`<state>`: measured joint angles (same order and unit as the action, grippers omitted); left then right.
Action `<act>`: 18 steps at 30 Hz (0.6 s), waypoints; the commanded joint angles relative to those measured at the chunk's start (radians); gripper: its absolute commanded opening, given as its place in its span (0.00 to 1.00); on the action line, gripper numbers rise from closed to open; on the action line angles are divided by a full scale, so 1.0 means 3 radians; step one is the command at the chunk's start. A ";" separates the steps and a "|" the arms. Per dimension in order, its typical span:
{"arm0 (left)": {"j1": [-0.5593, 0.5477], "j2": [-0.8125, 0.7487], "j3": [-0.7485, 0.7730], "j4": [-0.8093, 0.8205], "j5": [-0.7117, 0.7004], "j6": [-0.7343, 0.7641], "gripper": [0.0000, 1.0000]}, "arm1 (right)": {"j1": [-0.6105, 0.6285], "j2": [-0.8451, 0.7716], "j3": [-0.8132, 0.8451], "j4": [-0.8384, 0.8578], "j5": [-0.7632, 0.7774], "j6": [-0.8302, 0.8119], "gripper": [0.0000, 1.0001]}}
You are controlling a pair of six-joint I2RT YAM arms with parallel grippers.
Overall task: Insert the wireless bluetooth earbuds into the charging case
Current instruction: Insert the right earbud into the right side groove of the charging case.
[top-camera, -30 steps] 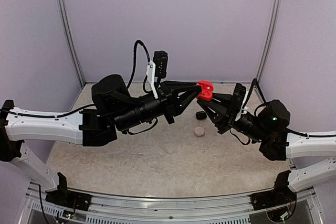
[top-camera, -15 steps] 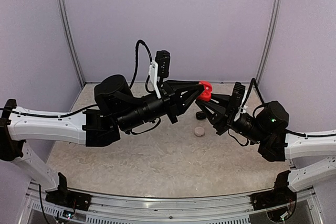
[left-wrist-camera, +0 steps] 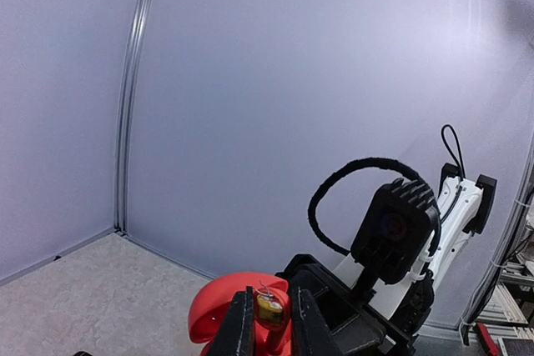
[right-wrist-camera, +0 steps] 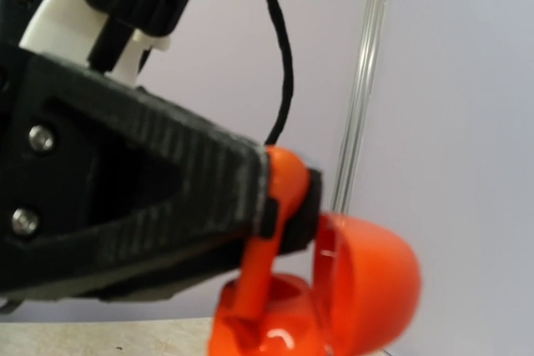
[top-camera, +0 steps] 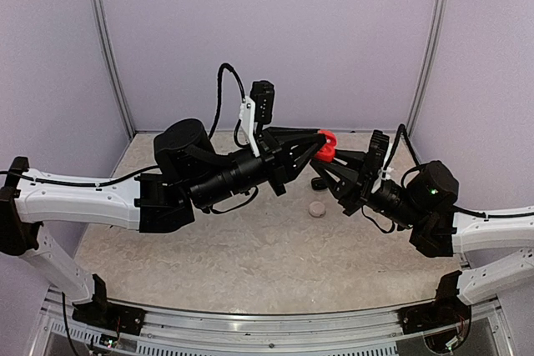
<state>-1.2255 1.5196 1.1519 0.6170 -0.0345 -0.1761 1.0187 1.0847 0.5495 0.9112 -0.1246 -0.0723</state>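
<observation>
The red-orange comma-shaped earbud (right-wrist-camera: pixel 288 181) is pinched tight between the left fingers (left-wrist-camera: pixel 242 327). Its stem points down, so the long axis is roughly upright, right over the open red-orange round charging case (right-wrist-camera: pixel 367 289). That case is clamped in the right fingers (top-camera: pixel 340 169), up off the speckled bench (top-camera: pixel 250 248), lid flipped open. Below on the bench sit a pale round case (top-camera: pixel 317 208) and a small black oval thing (top-camera: pixel 318 183), partly hidden by the right arm.
</observation>
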 commanded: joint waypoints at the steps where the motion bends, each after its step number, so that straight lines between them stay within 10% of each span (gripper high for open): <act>1: -0.0021 0.0015 -0.0016 0.0022 -0.0030 0.0077 0.08 | 0.0030 -0.0041 0.0090 0.0156 0.0086 0.0135 0.02; 18: -0.0022 0.0041 -0.0112 0.0094 -0.0050 0.0080 0.08 | 0.0028 -0.0069 0.0171 0.0123 0.0077 0.0298 0.02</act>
<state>-1.2255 1.5196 1.1389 0.6415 -0.0364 -0.1696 1.0191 1.0843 0.5549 0.9092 -0.0906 -0.0002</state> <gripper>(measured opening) 0.131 0.187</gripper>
